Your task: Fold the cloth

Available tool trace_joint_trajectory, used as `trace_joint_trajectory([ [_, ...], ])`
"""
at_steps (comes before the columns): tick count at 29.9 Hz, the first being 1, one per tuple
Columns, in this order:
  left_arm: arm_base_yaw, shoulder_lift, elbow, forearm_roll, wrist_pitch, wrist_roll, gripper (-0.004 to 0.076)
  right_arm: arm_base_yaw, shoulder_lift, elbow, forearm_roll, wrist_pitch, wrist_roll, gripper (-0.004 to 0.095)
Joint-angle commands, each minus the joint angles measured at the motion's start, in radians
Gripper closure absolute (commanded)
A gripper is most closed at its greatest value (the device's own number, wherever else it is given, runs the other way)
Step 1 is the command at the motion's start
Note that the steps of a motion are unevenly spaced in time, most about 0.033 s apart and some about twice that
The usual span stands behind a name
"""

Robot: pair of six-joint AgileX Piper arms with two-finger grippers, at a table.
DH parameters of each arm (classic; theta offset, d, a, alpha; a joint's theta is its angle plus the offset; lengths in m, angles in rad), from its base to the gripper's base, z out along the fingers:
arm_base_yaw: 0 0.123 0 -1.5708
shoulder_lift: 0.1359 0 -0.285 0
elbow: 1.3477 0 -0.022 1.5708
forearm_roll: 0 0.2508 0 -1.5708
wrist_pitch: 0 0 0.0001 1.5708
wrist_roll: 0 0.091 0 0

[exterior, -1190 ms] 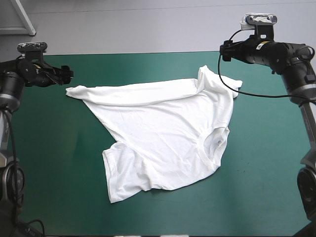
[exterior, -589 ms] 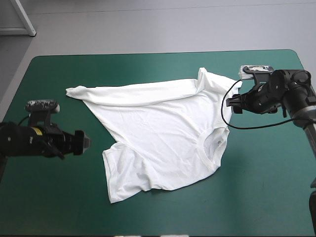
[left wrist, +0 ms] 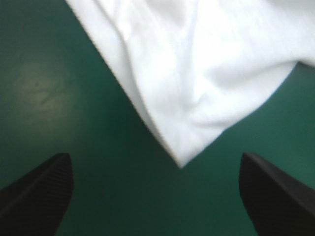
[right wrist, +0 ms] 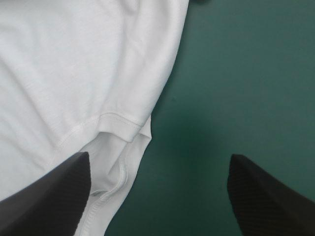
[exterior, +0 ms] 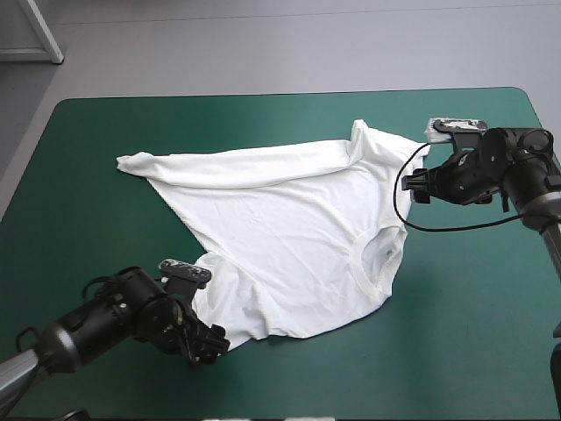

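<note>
starting at the left, the left gripper (exterior: 210,342) is held low at the near corner (left wrist: 179,157) of the t-shirt (exterior: 280,228), its black fingers (left wrist: 34,196) spread wide. in its wrist view the corner is pointed straight into the gap, just ahead and not yet touched, which is judged to be a line-up for a pinch on one free point. the t-shirt is laid on the middle of the teal-green table (exterior: 96,132), mostly flat but skewed, with one part drawn out to a thin point toward the far left and its collar (exterior: 381,250) turned to the right. farther right, the right gripper (exterior: 419,184) is set beside the t-shirt's right edge, fingers likewise parted and nothing pinched; a stitched hem (right wrist: 118,120) is seen just ahead of it, nearer one finger. two grips on opposite edges are probably wanted so that the t-shirt can be lifted evenly and not dragged.
</note>
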Motion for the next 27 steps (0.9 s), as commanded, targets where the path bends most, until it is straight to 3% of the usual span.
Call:
trace_joint_trajectory([
  [1, -0.097, 0.076, -0.019, 0.105, -0.097, -0.131, 0.0071, -0.009, -0.042, -0.024, 0.006, -0.020, 0.000, 0.0197],
  [8, -0.105, 0.204, -0.019, 0.089, -0.198, -0.117, 0.0073, -0.009, -0.042, -0.024, -0.007, 0.005, 0.000, 0.0212],
  [11, -0.106, 0.211, -0.008, 0.057, -0.234, -0.115, 0.0142, -0.009, -0.040, -0.024, -0.007, -0.006, 0.000, 0.0212],
  [13, -0.106, 0.211, 0.018, 0.025, -0.276, -0.115, 0.0266, -0.009, -0.040, -0.024, -0.007, -0.030, 0.000, 0.0212],
  [18, -0.112, 0.211, 0.114, -0.005, -0.361, -0.115, 0.0731, -0.009, -0.009, -0.023, -0.009, -0.106, 0.000, 0.0212],
  [22, -0.112, 0.211, 0.181, -0.005, -0.430, -0.141, 0.0728, -0.007, 0.073, -0.023, -0.009, -0.147, 0.000, 0.0212],
  [27, -0.112, 0.211, 0.197, -0.025, -0.426, -0.162, 0.0733, -0.007, 0.199, -0.023, -0.009, -0.188, 0.000, 0.0212],
])
